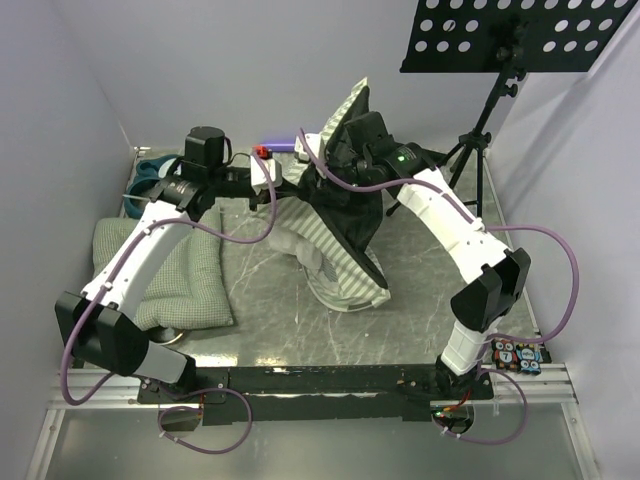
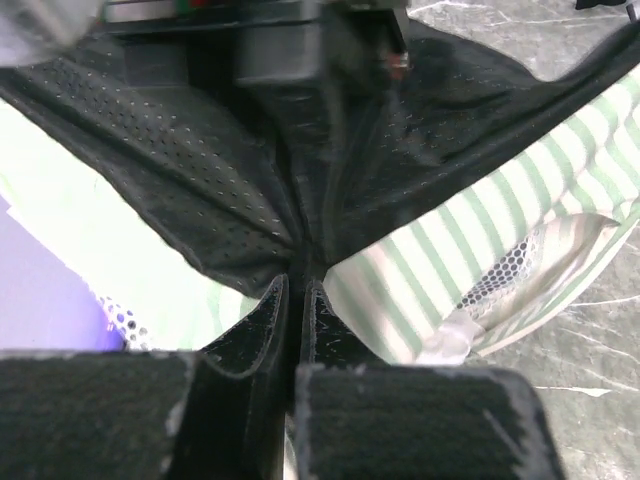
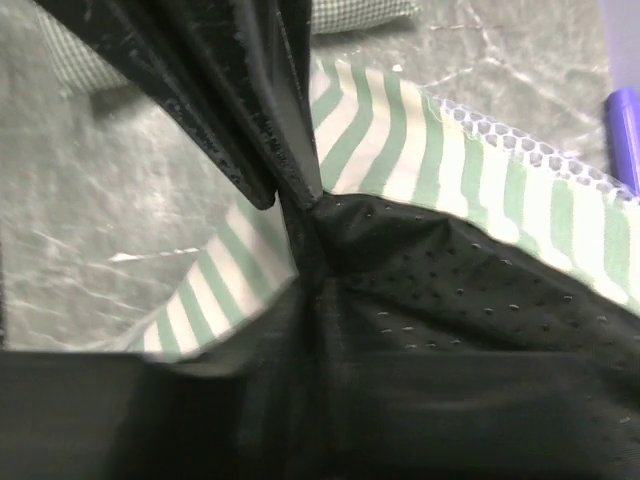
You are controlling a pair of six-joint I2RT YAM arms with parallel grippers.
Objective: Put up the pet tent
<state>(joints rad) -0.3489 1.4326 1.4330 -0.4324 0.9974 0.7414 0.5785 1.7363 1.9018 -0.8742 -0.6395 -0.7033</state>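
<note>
Green-and-white striped fabric with black perforated lining and a white mesh strip: the pet tent [image 1: 340, 255] sits mid-table on the grey marbled table [image 1: 270, 310], toward the far edge. Its lower part lies crumpled on the surface. The upper part is held up in the air, and one stiff striped panel stands tilted above the two wrists.

Left gripper [image 2: 297, 295]: comes in from the left edge side. Its fingers [image 2: 250, 335] are pressed almost together, pinching a fold of the tent's black lining at the tips. The lining gathers into creases that run to that point.

Right gripper [image 3: 290, 192]: comes in from the right edge side and meets the tent close to the left one. In the right wrist view its dark fingers converge on a bunch of black lining, and the fabric puckers where they clamp it. We read this as a pinch on the tent.

Flat green-checked quilted cushion [image 1: 185, 275]: lies along the left edge under the left arm, beside the tent with bare table between.

Black perforated music stand [image 1: 520, 35]: stands on a tripod on the table, inside the far right corner.

Purple cylindrical object [image 3: 625, 130]: near the far edge; we cannot identify it.
</note>
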